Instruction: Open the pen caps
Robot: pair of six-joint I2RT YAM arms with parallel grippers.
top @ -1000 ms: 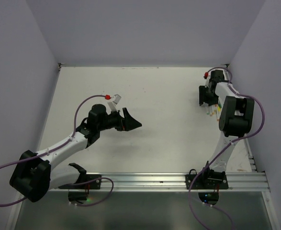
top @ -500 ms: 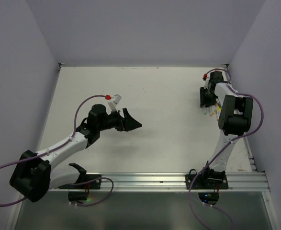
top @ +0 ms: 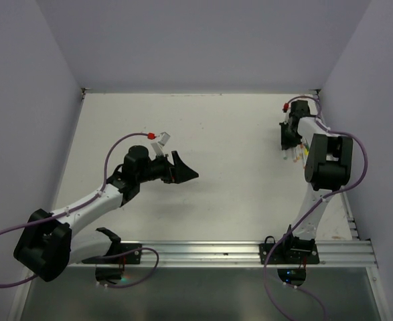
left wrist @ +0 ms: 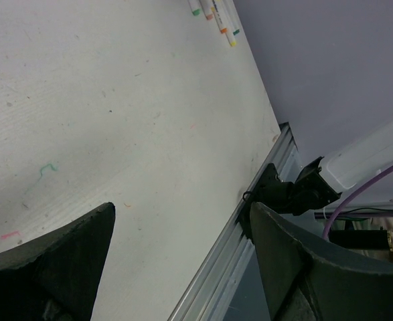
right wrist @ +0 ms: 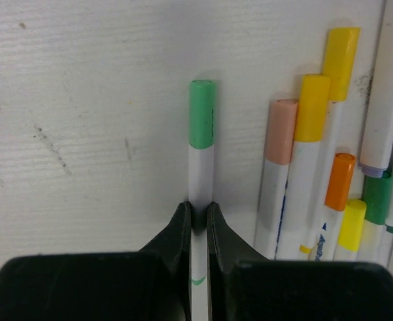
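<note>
Several pens [right wrist: 296, 180] lie side by side on the white table, their caps [right wrist: 313, 107] in yellow, peach, orange and green. Left of the group lies a pen [right wrist: 200, 167] with a green cap [right wrist: 201, 114] on its far end. My right gripper [right wrist: 198, 208] is shut on this pen's white barrel, below the cap. From above, the right gripper [top: 289, 139] is low at the far right, over the pens [top: 295, 158]. My left gripper [top: 183, 171] hangs open and holds nothing over the left middle of the table. In the left wrist view the left gripper [left wrist: 181, 210] has bare table between its fingers, and the pens [left wrist: 216, 15] show far off.
An aluminium rail [top: 250, 251] runs along the table's near edge, with both arm bases on it. Lilac walls [top: 203, 40] close in the left, back and right sides. Faint pen marks [left wrist: 45, 168] spot the table top.
The right gripper's jaws have closed onto the barrel of the green-capped pen. The left arm has not moved.
</note>
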